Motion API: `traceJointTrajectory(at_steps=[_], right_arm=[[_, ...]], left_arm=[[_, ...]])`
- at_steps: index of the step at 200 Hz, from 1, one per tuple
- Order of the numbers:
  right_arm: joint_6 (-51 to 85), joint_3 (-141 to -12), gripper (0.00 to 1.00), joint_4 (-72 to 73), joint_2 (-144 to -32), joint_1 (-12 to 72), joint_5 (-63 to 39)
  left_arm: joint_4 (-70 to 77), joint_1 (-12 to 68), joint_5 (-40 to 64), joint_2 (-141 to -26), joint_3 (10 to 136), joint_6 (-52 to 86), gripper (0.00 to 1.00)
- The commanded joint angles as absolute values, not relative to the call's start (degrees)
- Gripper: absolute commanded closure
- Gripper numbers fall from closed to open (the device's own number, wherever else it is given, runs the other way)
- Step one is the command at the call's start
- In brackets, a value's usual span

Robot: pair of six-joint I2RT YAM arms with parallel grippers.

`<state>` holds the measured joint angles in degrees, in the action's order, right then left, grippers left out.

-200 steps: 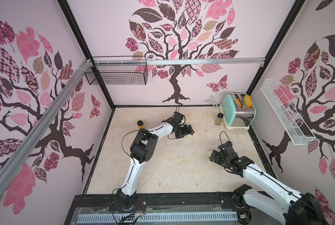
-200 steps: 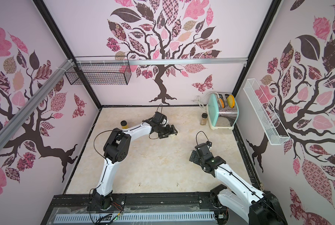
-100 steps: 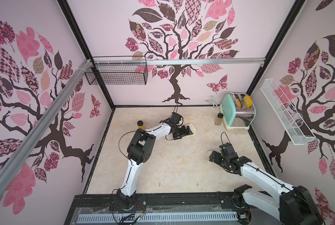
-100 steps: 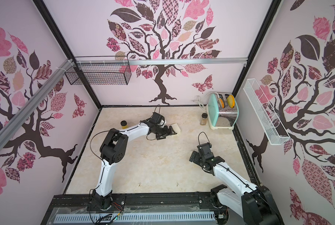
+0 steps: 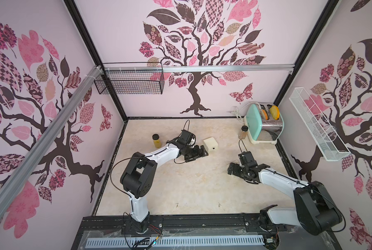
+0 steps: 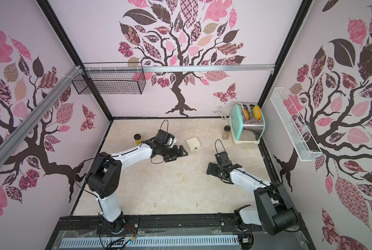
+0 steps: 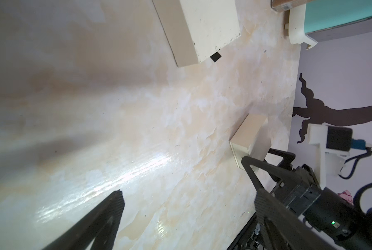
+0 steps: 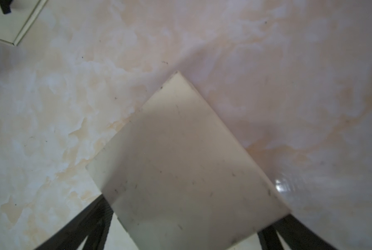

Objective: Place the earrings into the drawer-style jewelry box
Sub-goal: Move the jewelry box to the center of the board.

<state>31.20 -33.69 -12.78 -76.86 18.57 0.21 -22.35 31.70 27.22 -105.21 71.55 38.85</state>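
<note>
The cream jewelry box (image 5: 211, 144) with a small black pull tab lies at mid-table, and also shows in the left wrist view (image 7: 209, 23). My left gripper (image 5: 199, 152) stands open and empty just beside it, and its fingers (image 7: 107, 216) frame bare table. A second cream box part (image 8: 180, 151) rests on the table, turned cornerwise between the wide-open fingers of my right gripper (image 5: 246, 171). Two tiny earrings (image 5: 177, 205) (image 5: 219, 204) lie near the table's front edge in both top views, far from both grippers.
A mint toaster (image 5: 264, 123) with a spice jar (image 5: 243, 132) beside it stands at the back right. A jar of yellow contents (image 5: 156, 140) sits behind the left arm. Wire baskets hang on the back wall (image 5: 128, 82) and the right wall (image 5: 317, 127).
My left gripper has drawn back off the jewelry box, which now shows fully, and its jaws have opened slightly wider. The right gripper has come down and moved a little sideways.
</note>
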Motion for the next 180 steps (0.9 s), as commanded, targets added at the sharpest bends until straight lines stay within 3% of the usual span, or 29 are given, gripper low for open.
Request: traceJointTrajectory(at_steps=[1,62,156,180], right_arm=[[28.21,-38.18,0.01,-15.86,-78.38,18.34,0.42],[25.94,-41.88,0.01,-13.87,-81.71,18.39,-2.29],[25.40,-51.85,0.01,-19.28,-92.29,24.33,6.37],[25.06,-51.92,0.08,-19.63,-91.85,26.05,8.45]], left_arm=[[-21.36,31.59,27.65,-102.88,68.93,37.45,0.03],[-20.70,31.55,28.34,-99.99,65.85,36.79,0.03],[-19.77,31.55,28.28,-97.82,63.40,36.72,0.02],[-19.70,31.51,28.30,-97.67,63.37,36.85,0.02]])
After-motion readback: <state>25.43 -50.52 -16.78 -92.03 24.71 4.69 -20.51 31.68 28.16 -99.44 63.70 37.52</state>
